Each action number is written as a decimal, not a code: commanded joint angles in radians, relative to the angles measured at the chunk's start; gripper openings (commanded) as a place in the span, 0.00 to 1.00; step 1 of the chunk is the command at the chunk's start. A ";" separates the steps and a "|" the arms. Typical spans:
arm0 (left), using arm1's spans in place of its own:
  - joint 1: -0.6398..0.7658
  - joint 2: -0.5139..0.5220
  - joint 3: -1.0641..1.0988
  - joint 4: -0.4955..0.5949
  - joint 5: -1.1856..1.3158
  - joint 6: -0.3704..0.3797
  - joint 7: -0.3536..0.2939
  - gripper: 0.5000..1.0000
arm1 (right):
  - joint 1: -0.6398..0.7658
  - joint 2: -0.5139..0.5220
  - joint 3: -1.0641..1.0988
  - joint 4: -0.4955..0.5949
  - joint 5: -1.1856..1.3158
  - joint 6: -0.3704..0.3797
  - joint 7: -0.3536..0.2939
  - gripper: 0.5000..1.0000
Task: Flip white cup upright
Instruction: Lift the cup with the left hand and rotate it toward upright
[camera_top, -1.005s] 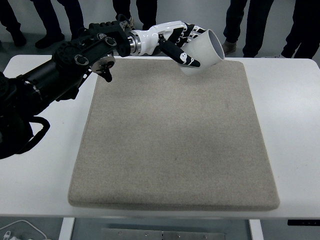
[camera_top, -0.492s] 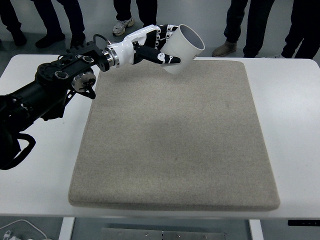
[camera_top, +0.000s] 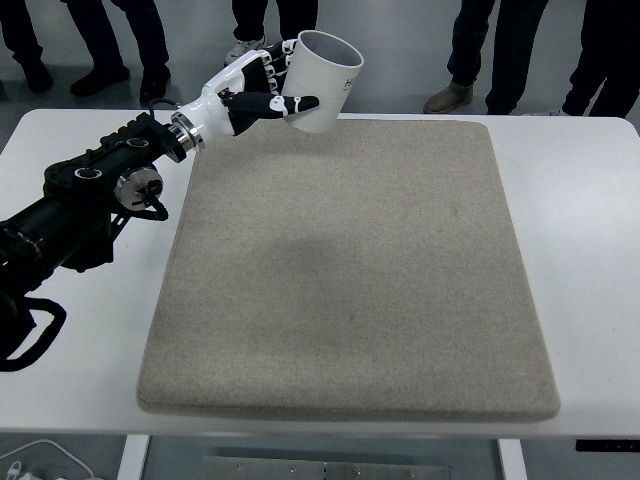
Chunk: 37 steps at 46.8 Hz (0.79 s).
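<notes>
White cup is up in the air at the far edge of the gray mat, close to the middle of that edge. Its open mouth points up and it leans a little to one side. The left hand holds it, with the white and black fingers curled around its side, and one finger lies across the front of the cup. The left arm is black near the body and white at the wrist. It comes in from the left side and reaches across the white table toward the far edge, with the wrist bent up. Small dark writing shows on the cup near the rim, but it is too tiny to read. Behind the table, the legs and shoes of people stand on the floor.
</notes>
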 joint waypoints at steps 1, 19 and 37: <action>0.025 0.010 -0.028 0.000 0.000 -0.020 -0.017 0.23 | 0.000 0.000 0.000 0.000 0.000 0.000 -0.002 0.86; 0.102 0.087 -0.083 0.001 0.003 -0.020 -0.062 0.23 | 0.000 0.000 -0.003 0.003 0.000 0.000 -0.003 0.86; 0.124 0.124 -0.068 0.001 0.040 -0.020 -0.062 0.23 | -0.003 0.000 -0.003 0.005 0.000 0.000 -0.005 0.86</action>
